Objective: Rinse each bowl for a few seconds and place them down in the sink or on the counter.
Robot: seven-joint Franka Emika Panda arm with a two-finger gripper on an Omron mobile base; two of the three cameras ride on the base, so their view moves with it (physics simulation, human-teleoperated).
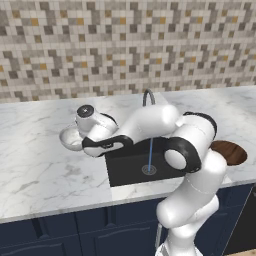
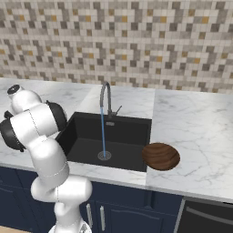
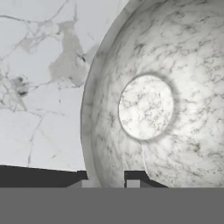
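Item: pale bowl (image 1: 70,138), on the counter (image 1: 45,175) left of the sink (image 2: 91,136). My claw (image 3: 108,183) is narrowed on its rim, one finger each side. Item: brown bowl (image 2: 160,156), at the sink's right edge. Water (image 2: 103,132) running. Step in hand, I judge: first bowl gripped. Next: lift and carry it under the stream.

Pale grey-white veined bowl (image 3: 166,100), dark brown wooden bowl (image 2: 160,156), black sink (image 2: 113,136) — white grey-veined counter (image 1: 40,170), navy cabinets (image 1: 55,235).
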